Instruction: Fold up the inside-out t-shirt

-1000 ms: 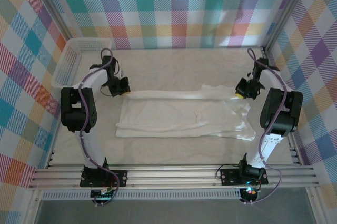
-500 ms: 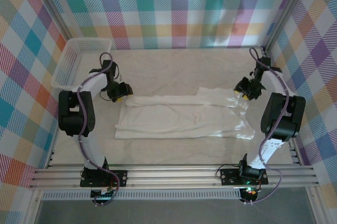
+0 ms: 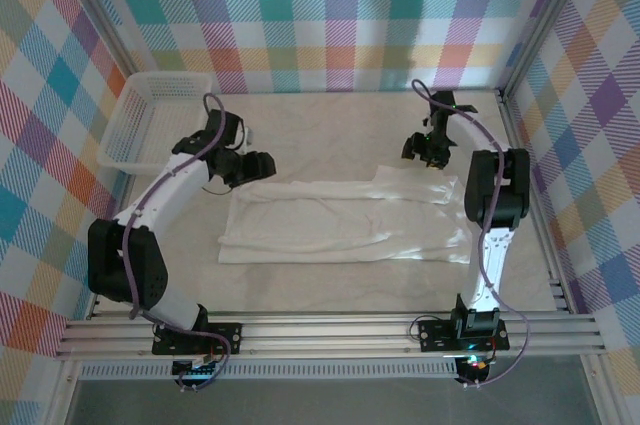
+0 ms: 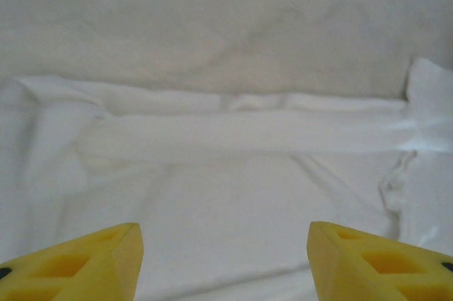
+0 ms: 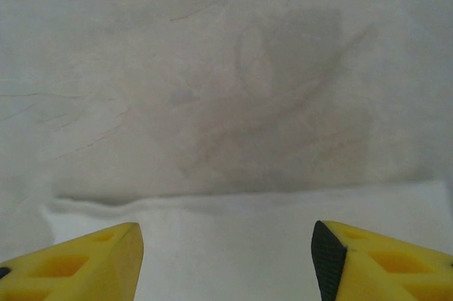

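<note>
The white inside-out t-shirt (image 3: pixel 345 222) lies flat across the middle of the table, folded lengthwise into a long band with a folded strip along its far edge. My left gripper (image 3: pixel 258 164) hovers open just past the shirt's far left corner; in the left wrist view its yellow fingers (image 4: pixel 92 265) stand wide apart above the white fabric (image 4: pixel 233 195). My right gripper (image 3: pixel 425 148) is open above the far right corner. The right wrist view has the shirt's edge (image 5: pixel 233 244) between the spread yellow fingers (image 5: pixel 382 262), nothing held.
A white lattice basket (image 3: pixel 150 115) sits at the far left corner of the table. The table surface (image 3: pixel 330 125) is a pale cloth cover, walled by plaid panels. Bare cloth lies behind and in front of the shirt.
Both grippers have let go of the shirt's far edge, opened and pulled back toward the far side. The lifted edge now lies flat as a fold on the shirt.
</note>
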Motion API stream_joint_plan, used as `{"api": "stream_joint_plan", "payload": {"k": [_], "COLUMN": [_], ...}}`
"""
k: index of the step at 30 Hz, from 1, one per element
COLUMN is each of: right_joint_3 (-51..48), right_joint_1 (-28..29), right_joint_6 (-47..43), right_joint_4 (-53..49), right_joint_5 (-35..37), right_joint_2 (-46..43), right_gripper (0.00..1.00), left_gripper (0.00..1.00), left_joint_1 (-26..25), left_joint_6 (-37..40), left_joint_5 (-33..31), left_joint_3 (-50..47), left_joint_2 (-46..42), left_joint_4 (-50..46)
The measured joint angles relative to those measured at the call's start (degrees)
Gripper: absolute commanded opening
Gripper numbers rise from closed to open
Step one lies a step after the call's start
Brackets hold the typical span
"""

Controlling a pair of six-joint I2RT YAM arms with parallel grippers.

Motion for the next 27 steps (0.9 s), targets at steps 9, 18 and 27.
{"api": "stream_joint_plan", "payload": {"k": [9,18,27], "right_joint_3": [3.0,-1.3,1.0], "right_joint_1": [0.6,0.6,1.2], "right_joint_6": [0.7,0.4,-0.9], "right_joint_4": [-3.3,-3.2,-2.9], "right_joint_5": [-1.0,2.3,4.6], "right_joint_2": [3.3,-3.7,0.5], "right_gripper": [0.00,0.69,0.62], "left_gripper": [0.63,0.63,0.63], "left_joint_1": [-1.2,-1.2,-1.2], "left_joint_6": [-2.1,-2.3,-3.2], "left_joint_5": [-0.6,-0.7,0.5], "left_joint_3": [-2.9,-2.9,-3.8], "left_joint_2": [-0.7,-0.7,-0.6], "left_joint_4": [1.1,1.4,3.1]}}
